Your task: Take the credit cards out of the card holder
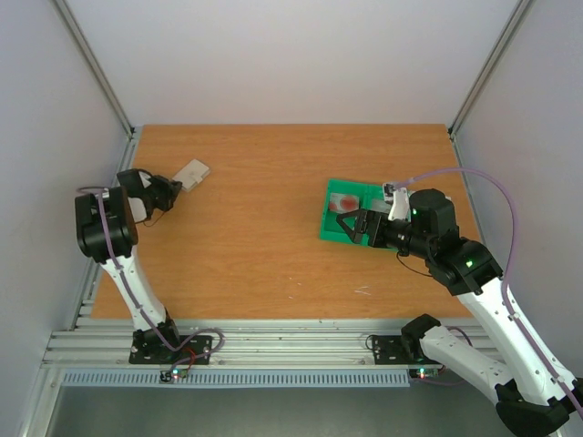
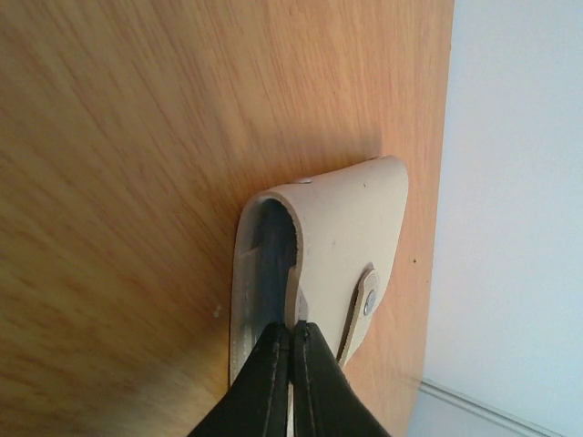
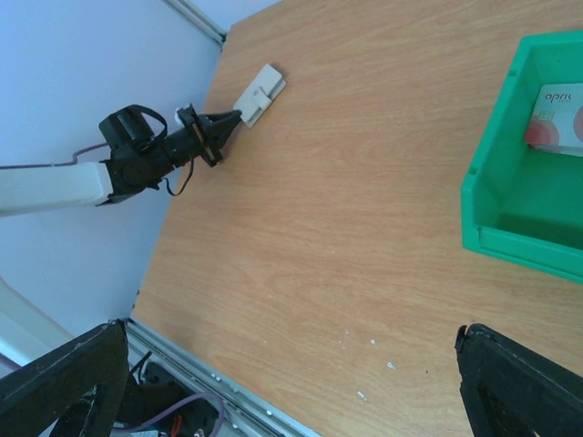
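**Left gripper** [image 2: 291, 335]: jaws are pressed together on the near edge of the card holder; a thin layer appears to be pinched between them.

**Card holder** [image 2: 342, 228]: pale, flat, with a small snap tab. It is located at the far left of the table [image 1: 264, 246], close to the edge, and lies on the wood. Its mouth is seen gaping beside the fingertips. A dark bluish interior is shown, but it cannot be told whether cards are inside.

**Right gripper** [image 1: 352, 225]: jaws are spread wide with nothing held, and it is poised at the green tray [image 3: 510, 196], well apart from the holder.

**Card, white with red marks** [image 3: 556, 116]: found lying in the green tray, so one removal is judged done.

**Other cards**: a pale one is seen in the right part of the green tray. Extraction is judged unfinished or unverifiable.

**Obstructions**: none are noted between the tray and the holder. The holder's closeness to the table edge and wall is judged a constraint on approach.
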`<state>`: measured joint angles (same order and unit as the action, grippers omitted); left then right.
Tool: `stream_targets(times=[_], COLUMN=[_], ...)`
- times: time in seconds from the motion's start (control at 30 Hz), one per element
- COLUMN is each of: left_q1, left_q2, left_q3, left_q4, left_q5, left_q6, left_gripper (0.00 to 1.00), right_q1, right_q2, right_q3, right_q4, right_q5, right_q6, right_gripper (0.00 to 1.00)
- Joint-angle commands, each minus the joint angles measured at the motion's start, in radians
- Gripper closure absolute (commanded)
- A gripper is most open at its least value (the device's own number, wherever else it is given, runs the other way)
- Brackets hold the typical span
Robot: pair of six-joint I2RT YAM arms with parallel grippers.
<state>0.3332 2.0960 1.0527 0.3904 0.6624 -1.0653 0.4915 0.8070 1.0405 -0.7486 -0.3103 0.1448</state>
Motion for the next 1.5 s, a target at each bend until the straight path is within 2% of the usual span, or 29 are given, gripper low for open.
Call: stream_targets(times=[0.0,0.27,0.5,0.77,0.93,1.1,1.17,1.3,1.47], left_q1=[-0.013,-0.06,-0.136,-0.327,-0.48,-0.594,-0.626,-0.654,-0.65], left_q2=[-0.029,-0.127,-0.281,-0.48,-0.62,-0.741,-0.769,-0.829,-0.837], left_q3=[-0.002,-0.089,-0.23,-0.387,-0.546,-0.62,-0.626,-0.6,-0.456], left_q4=[0.011,-0.008,-0.12,-0.266,-0.244,-0.282,-0.289,-0.367,-0.595], left_q5=[0.024,0.037,0.011,-0.045,-0.105,-0.174,-0.172,-0.19,-0.276], left_q6=[-0.012,-0.041,-0.019,0.021,-0.054,-0.102,-0.11,-0.084,0.09], left_gripper=[1.0,1.0,1.0,1.0,1.0,0.99,0.94,0.69,0.48], right_q1=[-0.007,-0.007,-0.007,-0.007,-0.007,-0.007,-0.007,-0.007,-0.007], right_q2=[-0.007,-0.012,-0.02,-0.023,-0.022,-0.013,-0.008,-0.009,-0.018], right_q3=[-0.007,-0.006,-0.018,-0.016,-0.018,-0.026,-0.024,-0.022,-0.03], right_q4=[0.002,-0.023,-0.042,-0.052,-0.054,-0.063,-0.068,-0.08,-0.086], right_q5=[0.013,0.013,0.01,0.006,0.009,0.01,0.009,0.018,0.019], right_q6=[-0.004,0.002,0.02,0.012,0.004,-0.008,-0.013,-0.017,-0.013], right_gripper=[0.01,0.02,0.02,0.01,0.02,0.02,0.02,0.01,0.02])
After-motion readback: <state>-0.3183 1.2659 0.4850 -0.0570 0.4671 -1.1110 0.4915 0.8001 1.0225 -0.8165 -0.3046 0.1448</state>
